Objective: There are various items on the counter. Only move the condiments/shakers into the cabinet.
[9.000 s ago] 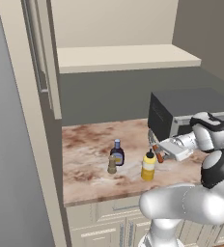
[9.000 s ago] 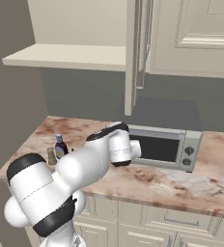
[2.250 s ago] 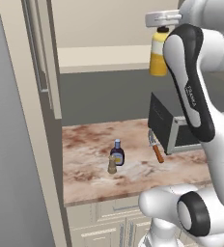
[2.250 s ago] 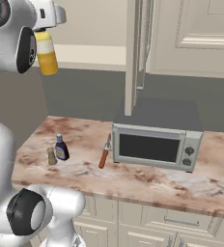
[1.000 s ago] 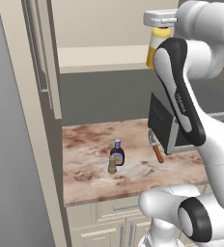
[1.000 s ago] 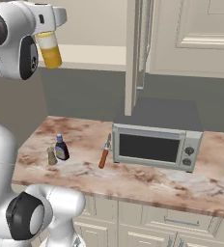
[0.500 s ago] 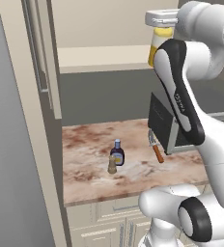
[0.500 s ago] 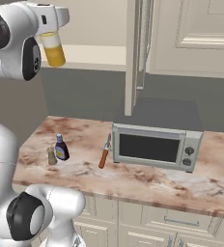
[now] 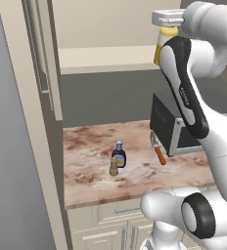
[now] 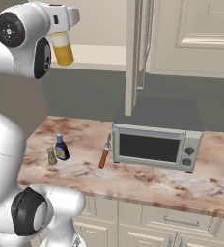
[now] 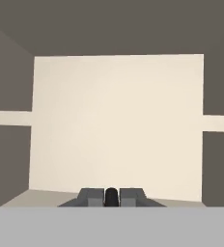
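gripper [image 11: 111, 195]: clamped on dark nozzle of yellow squeeze bottle [image 10: 63, 48], bottle hung at shelf height | cabinet [image 9: 105, 56]: cream shelf board faced, bottle held just in front of it | counter [image 10: 147, 179]: dark bottle [image 10: 61, 148] and pepper shaker [image 10: 51, 156] left standing just beside each other, orange-brown stick [image 10: 104, 154] laid beside microwave [image 10: 157, 144]

Arm raised high, pincer [image 11: 111, 195] clamped.

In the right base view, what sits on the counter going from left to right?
Pepper shaker, dark bottle, orange-brown stick, microwave.
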